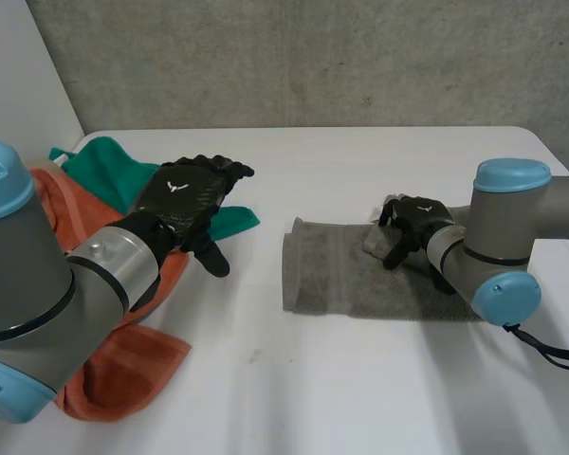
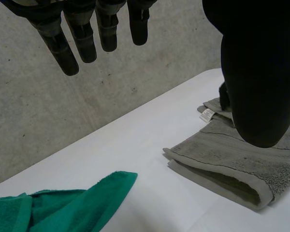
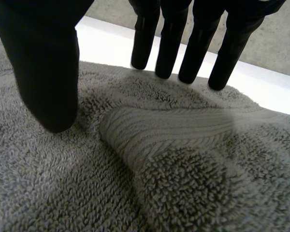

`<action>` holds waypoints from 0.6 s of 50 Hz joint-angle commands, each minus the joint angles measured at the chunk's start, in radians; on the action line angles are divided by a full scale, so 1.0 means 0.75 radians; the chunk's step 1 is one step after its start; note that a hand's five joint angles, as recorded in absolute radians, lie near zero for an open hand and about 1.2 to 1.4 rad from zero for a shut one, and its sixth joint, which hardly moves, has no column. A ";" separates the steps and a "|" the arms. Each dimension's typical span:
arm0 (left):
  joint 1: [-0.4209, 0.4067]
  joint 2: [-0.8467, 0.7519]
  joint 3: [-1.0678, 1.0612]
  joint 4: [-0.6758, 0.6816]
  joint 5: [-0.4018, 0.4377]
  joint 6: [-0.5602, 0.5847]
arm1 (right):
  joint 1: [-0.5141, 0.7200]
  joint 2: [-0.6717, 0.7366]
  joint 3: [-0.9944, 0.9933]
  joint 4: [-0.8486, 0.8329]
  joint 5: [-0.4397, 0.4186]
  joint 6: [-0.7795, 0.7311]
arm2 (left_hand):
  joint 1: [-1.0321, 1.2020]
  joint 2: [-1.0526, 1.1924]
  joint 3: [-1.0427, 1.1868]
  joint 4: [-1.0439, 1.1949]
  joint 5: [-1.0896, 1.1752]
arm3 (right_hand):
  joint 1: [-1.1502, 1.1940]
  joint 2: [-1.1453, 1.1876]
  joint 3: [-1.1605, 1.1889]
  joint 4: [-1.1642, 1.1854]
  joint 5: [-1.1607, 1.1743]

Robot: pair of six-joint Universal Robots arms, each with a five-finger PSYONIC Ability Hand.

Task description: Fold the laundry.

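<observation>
- Laundry lies in two lots on the white table point(image 1: 313, 389): one heap on my left, one piece on my right, well apart.
- Orange towel point(image 1: 123, 370), the biggest piece, sprawls crumpled under my left arm.
- Grey towel point(image 1: 351, 275) is already doubled over. Its long axis runs across the table from side to side, with the rounded fold along the near long side.
- Green cloth point(image 1: 104, 171) sits bunched at the far edge of the orange towel, one corner poking out toward the grey one.
- Left hand point(image 1: 185, 194) hovers above the orange and green heap, fingers point(image 2: 82, 41) straight and spread, holding nothing.
- Right hand point(image 1: 412, 223) is over the right end of the grey towel. Its fingers point(image 3: 169, 43) are straight with their tips down at the pile, the thumb point(image 3: 43, 67) stands wide of them, and nothing is pinched.
- Between that thumb and those fingers lies a turned-up corner point(image 3: 150, 130) of the grey towel. I judge this is what the next fold turns on, and my right hand is much the nearer.
- A small white label point(image 2: 206, 114) shows at the towel's far edge.
</observation>
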 commanded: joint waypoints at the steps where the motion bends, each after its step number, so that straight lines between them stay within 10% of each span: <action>1: 0.011 -0.005 -0.009 0.026 -0.005 0.001 | 0.016 0.029 -0.029 -0.012 0.006 -0.026 | -0.014 -0.042 -0.049 -0.037 -0.067 | 0.957 0.957 0.959 0.958 0.967; 30: 0.114 0.067 -0.054 0.053 0.005 -0.021 | 0.329 -0.337 0.562 -0.460 -0.131 -0.133 | -0.014 -0.042 -0.049 -0.037 -0.067 | 1.032 1.032 1.034 1.033 1.042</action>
